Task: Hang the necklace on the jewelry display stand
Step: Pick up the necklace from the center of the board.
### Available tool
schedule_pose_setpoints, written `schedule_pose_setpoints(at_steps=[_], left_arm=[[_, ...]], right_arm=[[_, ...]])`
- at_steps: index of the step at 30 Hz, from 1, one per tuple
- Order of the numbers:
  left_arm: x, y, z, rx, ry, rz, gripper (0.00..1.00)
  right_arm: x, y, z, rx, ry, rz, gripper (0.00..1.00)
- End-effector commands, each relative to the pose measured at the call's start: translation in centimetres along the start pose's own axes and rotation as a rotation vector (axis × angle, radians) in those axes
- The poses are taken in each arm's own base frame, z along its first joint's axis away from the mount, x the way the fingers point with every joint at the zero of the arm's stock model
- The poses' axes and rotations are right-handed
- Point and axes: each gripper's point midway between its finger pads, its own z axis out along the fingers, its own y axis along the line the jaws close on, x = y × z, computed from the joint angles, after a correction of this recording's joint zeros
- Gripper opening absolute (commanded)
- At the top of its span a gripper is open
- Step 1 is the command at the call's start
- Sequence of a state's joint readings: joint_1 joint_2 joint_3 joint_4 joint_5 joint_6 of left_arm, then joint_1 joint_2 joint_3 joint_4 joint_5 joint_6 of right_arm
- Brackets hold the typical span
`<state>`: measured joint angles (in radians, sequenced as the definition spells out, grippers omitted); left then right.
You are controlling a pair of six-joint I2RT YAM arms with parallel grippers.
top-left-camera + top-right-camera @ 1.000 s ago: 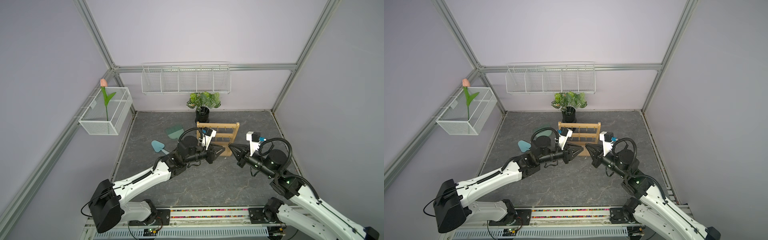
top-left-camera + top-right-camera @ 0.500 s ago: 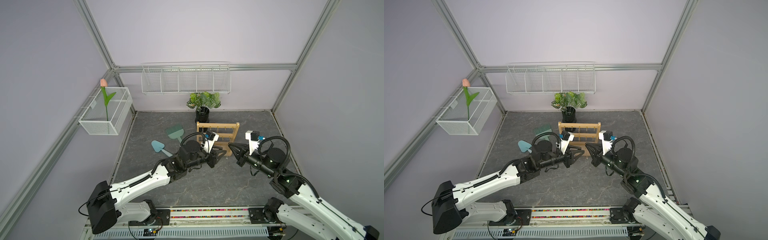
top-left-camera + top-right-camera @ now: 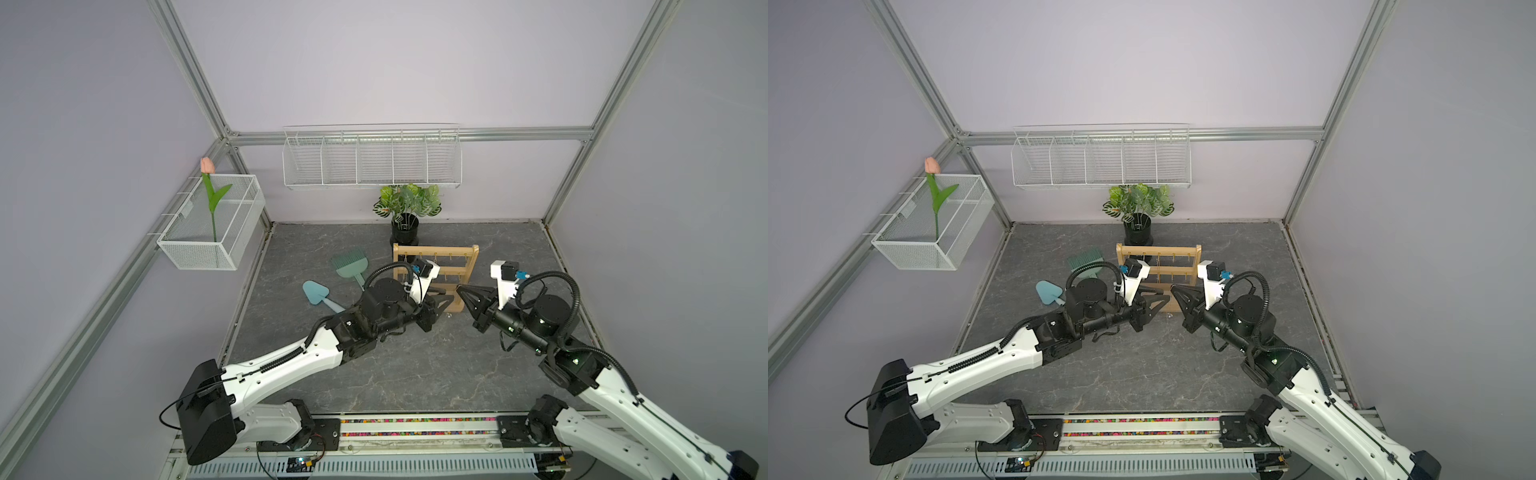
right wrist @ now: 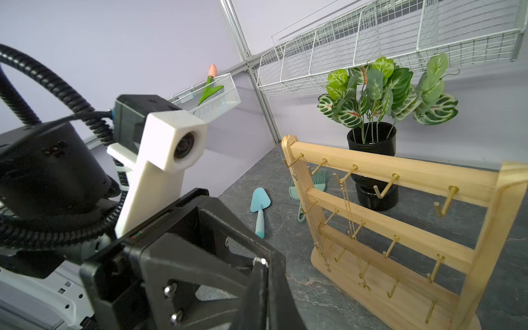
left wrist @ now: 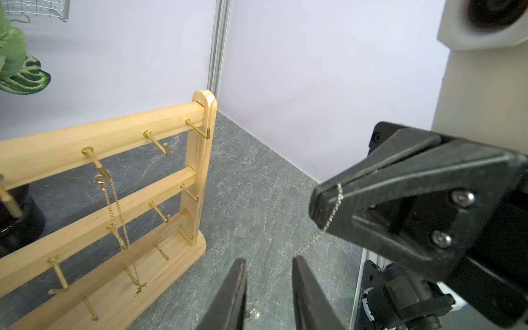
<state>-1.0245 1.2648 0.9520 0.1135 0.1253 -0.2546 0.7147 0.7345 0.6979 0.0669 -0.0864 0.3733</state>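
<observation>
Necklace (image 5: pixel 331 213): fine silver chain, top end pinched in closed right gripper (image 5: pixel 314 204), slack hanging down in the air, seen inside narrowly parted left gripper (image 5: pixel 268 258), unclamped; jewelry display stand (image 5: pixel 200 171) just beyond, hooks facing both

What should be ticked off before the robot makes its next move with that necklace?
1. Necklace gripped by the right hand: ok, its jaws are shut on the chain.
2. Chain clear of the floor: ok, its lower end hangs in the air.
3. Left hand ready to take the chain: ok, its jaws stand apart.
4. Chain running between the left hand's jaws: cannot tell.
5. Free hook on the jewelry display stand: ok, the end hook of the top bar is empty.
6. Stand upright on its base: ok.
</observation>
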Motion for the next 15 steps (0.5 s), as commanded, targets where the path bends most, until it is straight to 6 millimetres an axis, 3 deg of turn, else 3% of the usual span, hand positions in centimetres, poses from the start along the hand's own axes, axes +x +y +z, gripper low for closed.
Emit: schedule_pose_setpoints(at_steps=[1, 11, 15], left_arm=[[-0.8, -0.2, -0.6, -0.011, -0.02, 0.036, 0.3], [-0.6, -1.4, 0.1, 0.015, -0.006, 0.063, 0.32], [-1.0, -0.9, 0.4, -0.02, -0.018, 0.059, 0.32]], right_arm=[[-1.0, -0.2, -0.1, 0.025, -0.023, -0.018, 0.07], [-1.2, 0.2, 0.2, 0.005, -0.014, -0.008, 0.07], [-1.2, 0.4, 0.1, -0.005, -0.014, -0.005, 0.07]])
